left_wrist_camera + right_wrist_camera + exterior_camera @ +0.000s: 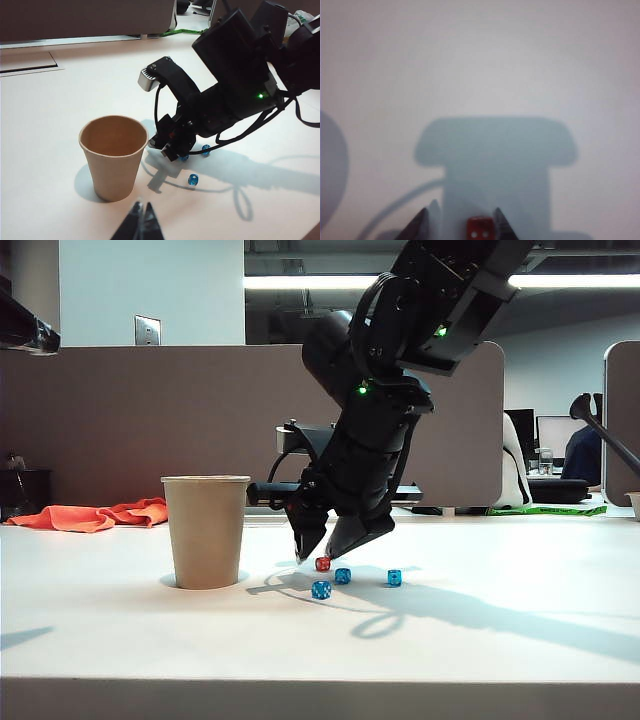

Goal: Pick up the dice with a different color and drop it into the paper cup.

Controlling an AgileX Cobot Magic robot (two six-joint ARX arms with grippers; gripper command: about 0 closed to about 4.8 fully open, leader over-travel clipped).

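The red dice (322,563) lies on the white table just right of the paper cup (206,530), which stands upright. My right gripper (318,555) points down over the dice, open, one fingertip on each side of it. In the right wrist view the red dice (480,227) sits on the table between the fingers of the right gripper (460,215), close to one of them, with a gap to the other. In the left wrist view my left gripper (142,205) is shut and empty, hovering in front of the cup (114,155). The red dice is hidden there behind the right arm.
Three blue dice (321,589) (343,576) (394,578) lie close to the red one, in front and to its right. An orange cloth (95,515) lies at the back left. A brown partition (120,420) stands behind the table.
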